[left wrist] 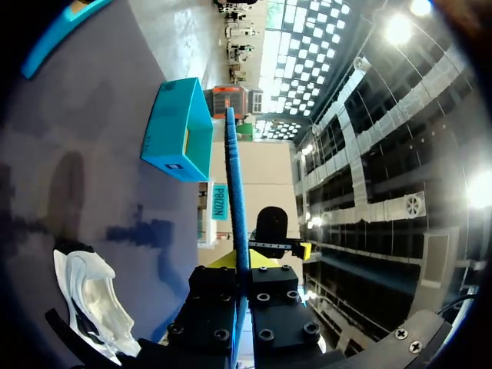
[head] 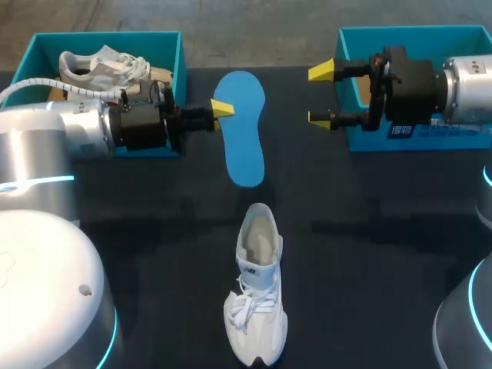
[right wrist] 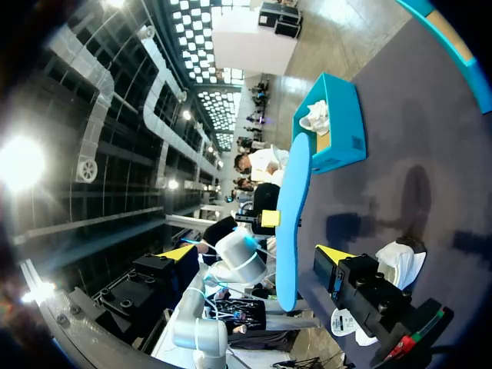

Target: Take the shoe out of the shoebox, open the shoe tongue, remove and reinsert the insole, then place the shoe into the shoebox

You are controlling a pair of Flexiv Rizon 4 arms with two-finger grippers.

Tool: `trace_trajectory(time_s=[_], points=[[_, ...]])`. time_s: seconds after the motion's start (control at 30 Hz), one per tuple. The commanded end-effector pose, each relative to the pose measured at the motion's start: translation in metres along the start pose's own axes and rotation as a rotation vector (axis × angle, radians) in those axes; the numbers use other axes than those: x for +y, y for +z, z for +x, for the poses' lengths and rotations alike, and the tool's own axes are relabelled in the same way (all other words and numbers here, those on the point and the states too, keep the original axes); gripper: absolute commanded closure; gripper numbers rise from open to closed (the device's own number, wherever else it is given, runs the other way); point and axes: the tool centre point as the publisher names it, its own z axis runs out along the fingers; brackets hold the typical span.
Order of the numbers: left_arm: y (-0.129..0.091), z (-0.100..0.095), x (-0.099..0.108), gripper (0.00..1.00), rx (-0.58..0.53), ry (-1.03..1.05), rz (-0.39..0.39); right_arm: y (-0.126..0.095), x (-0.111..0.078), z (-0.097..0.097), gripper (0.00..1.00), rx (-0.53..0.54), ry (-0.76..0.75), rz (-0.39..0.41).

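Dark surface (head: 369, 254), a teal box at each far corner.

- Insole (head: 244, 127): blue, out of the shoe. It appears held off the surface between the two boxes, well apart from the shoe. The left wrist view shows it edge-on, running straight out from the fingers.
- Left claw (head: 221, 110): clenched on the insole's side edge near the broad end. Gripping the rim leaves the long body free, probably so the narrow end can be steered into the shoe.
- Shoe (head: 256, 300): white, upright on its sole at the near middle of the surface, outside both boxes. Its mouth points toward the insole and looks spread, laces loose at the near end.
- Right claw (head: 323, 94): released and holding nothing, beside the near corner of the right shoebox (head: 430, 142) and facing the insole. Likely waiting to take the insole or steady the shoe.
- Left shoebox (head: 181, 69): holds a second white shoe (head: 100, 68).

Judgement: removal is done; reinsertion comes next.
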Motion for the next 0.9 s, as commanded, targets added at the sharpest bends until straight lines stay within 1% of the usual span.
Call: trace_trajectory(time_s=[0.03, 0.33, 0.53, 0.73, 0.9], points=[[-0.001, 0.0, 0.0, 1.0, -0.005, 0.016, -0.006, 0.002, 0.0, -0.001, 0.0, 0.0, 0.0, -0.002], [-0.001, 0.0, 0.0, 1.0, -0.005, 0.016, -0.006, 0.002, 0.0, -0.001, 0.0, 0.0, 0.0, -0.002], [-0.001, 0.0, 0.0, 1.0, -0.005, 0.016, -0.006, -0.005, 0.014, 0.036, 0.0, -0.254, -0.063, 0.056], [-0.001, 0.0, 0.0, 1.0, -0.005, 0.016, -0.006, -0.002, 0.015, 0.067, 0.0, -0.498, -0.081, 0.115], [-0.001, 0.0, 0.0, 1.0, -0.005, 0.016, -0.006, -0.001, 0.015, 0.081, 0.0, -0.664, -0.074, 0.143]])
